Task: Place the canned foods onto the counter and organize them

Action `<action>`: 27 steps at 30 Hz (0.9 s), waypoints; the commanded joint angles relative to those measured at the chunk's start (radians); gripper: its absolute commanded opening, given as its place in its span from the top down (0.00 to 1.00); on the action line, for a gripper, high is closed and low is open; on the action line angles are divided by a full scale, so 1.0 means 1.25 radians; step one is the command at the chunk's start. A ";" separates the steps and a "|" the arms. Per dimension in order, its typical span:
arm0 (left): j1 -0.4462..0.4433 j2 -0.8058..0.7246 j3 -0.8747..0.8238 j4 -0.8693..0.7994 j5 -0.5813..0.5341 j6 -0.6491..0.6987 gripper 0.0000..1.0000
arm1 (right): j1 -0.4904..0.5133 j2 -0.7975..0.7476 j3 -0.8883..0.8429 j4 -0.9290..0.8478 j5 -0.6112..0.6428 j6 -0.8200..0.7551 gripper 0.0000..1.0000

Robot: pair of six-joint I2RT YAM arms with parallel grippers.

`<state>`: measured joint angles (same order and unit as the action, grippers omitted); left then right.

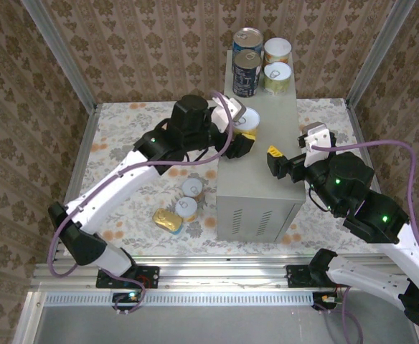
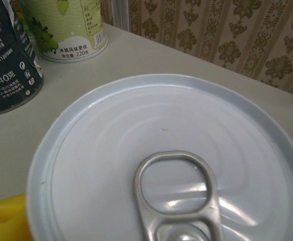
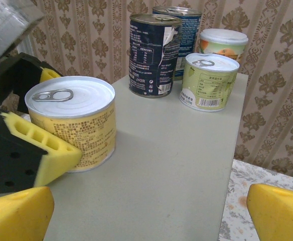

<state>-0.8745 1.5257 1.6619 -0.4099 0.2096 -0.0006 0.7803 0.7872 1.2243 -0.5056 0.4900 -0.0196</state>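
While the yellow can stands upright at the left edge of the worktop, the left tool brackets it, though I cannot tell whether it grips; the right tool gapes empty over the worktop. Placing looks near done: next, free the can, rise, and fetch the tins left of the worktop.
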 commanded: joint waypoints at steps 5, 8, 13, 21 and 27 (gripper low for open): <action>0.018 0.037 0.013 0.036 -0.019 -0.005 0.18 | -0.004 -0.018 0.003 -0.010 0.016 0.002 0.00; 0.026 0.054 0.023 0.040 -0.021 -0.003 0.21 | -0.006 -0.022 0.000 -0.010 0.019 0.002 0.00; 0.042 0.083 0.040 0.061 -0.004 0.000 0.22 | -0.007 -0.025 -0.009 -0.010 0.024 0.002 0.00; 0.066 0.142 0.098 0.058 0.013 0.006 0.22 | -0.015 -0.025 -0.018 -0.009 0.025 0.002 0.00; 0.074 0.169 0.127 0.052 0.025 0.005 0.22 | -0.025 -0.025 -0.024 -0.005 0.020 0.004 0.00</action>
<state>-0.7898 1.7126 1.7954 -0.3054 0.2161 0.0048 0.7589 0.7635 1.2060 -0.5064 0.4919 -0.0196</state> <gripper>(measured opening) 0.777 0.999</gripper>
